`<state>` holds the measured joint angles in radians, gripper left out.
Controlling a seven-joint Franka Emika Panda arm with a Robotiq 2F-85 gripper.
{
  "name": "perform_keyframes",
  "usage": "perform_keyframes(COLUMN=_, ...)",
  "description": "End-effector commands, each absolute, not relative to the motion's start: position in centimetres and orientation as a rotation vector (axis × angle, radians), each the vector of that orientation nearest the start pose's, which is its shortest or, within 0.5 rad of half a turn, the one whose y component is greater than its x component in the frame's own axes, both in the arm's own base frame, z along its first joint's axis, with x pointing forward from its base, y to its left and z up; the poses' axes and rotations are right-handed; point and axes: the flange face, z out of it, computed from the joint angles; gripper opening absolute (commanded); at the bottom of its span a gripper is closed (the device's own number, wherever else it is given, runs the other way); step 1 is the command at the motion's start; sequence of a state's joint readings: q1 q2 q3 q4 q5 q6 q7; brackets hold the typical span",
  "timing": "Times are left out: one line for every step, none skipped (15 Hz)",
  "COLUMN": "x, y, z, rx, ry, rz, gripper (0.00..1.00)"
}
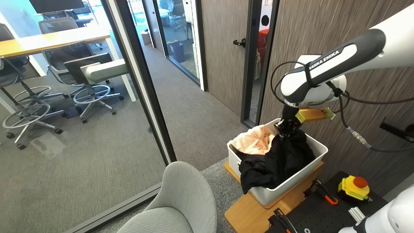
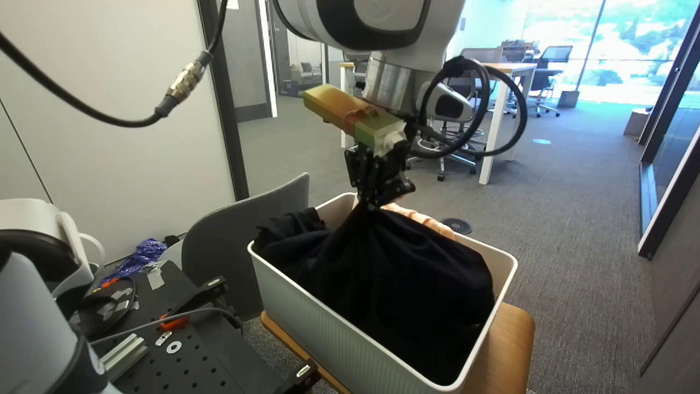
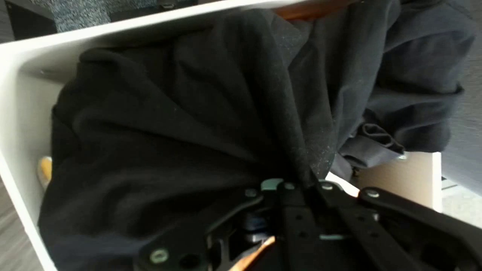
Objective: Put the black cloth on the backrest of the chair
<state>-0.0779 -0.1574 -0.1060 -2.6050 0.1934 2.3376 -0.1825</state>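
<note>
The black cloth (image 1: 281, 165) lies bunched in a white bin, with one part hanging over the bin's edge in an exterior view. My gripper (image 1: 282, 133) points down over the bin. In an exterior view the gripper (image 2: 373, 203) pinches the cloth (image 2: 404, 284) and pulls a peak up, with folds fanning below. In the wrist view the fingertips (image 3: 307, 185) are close together with a fold of the cloth (image 3: 169, 139) between them. The light-grey chair backrest (image 1: 190, 187) stands beside the bin, bare. Its rear side (image 2: 240, 241) also shows in an exterior view.
The white bin (image 2: 328, 323) stands on a wooden stool (image 1: 241, 210). A peach cloth (image 1: 254, 142) lies in it beside the black cloth. A black perforated table (image 2: 191, 366) with clamps and an emergency stop button (image 1: 354, 187) is near. A glass wall frame (image 1: 145, 87) stands behind the chair.
</note>
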Motion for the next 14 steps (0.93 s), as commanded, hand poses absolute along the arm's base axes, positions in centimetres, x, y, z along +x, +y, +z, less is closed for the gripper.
perform_keyframes(x=42.4, y=-3.9, z=35.5, rx=-2.936, ry=0.047, rz=-0.031, gripper=0.03)
perform_keyframes(x=42.9, y=-2.8, z=36.9, rx=-2.939, ry=-0.007, rz=-0.068, gripper=0.03)
perform_keyframes(x=43.4, y=-1.6, z=38.2, rx=-2.944, ry=-0.062, rz=-0.1, gripper=0.03)
perform_keyframes(x=43.8, y=-0.3, z=39.5, rx=-2.946, ry=-0.127, rz=-0.13, gripper=0.03)
perform_keyframes(x=44.4, y=1.1, z=40.7, rx=-2.94, ry=-0.189, rz=-0.154, gripper=0.03)
perform_keyframes(x=44.8, y=2.8, z=41.8, rx=-2.933, ry=-0.269, rz=-0.174, gripper=0.03)
perform_keyframes(x=45.3, y=4.4, z=42.9, rx=-2.926, ry=-0.33, rz=-0.196, gripper=0.03)
perform_keyframes(x=45.6, y=6.2, z=43.9, rx=-2.916, ry=-0.406, rz=-0.209, gripper=0.03)
perform_keyframes(x=46.0, y=7.8, z=44.9, rx=-2.909, ry=-0.474, rz=-0.223, gripper=0.03)
perform_keyframes(x=46.4, y=9.3, z=45.9, rx=-2.902, ry=-0.531, rz=-0.238, gripper=0.03)
perform_keyframes(x=46.6, y=11.1, z=47.0, rx=-2.896, ry=-0.597, rz=-0.256, gripper=0.03)
perform_keyframes(x=47.0, y=12.5, z=48.0, rx=-2.886, ry=-0.648, rz=-0.27, gripper=0.03)
perform_keyframes(x=47.2, y=14.2, z=49.0, rx=-2.875, ry=-0.703, rz=-0.283, gripper=0.03)
perform_keyframes(x=47.6, y=15.4, z=49.9, rx=-2.863, ry=-0.747, rz=-0.295, gripper=0.03)
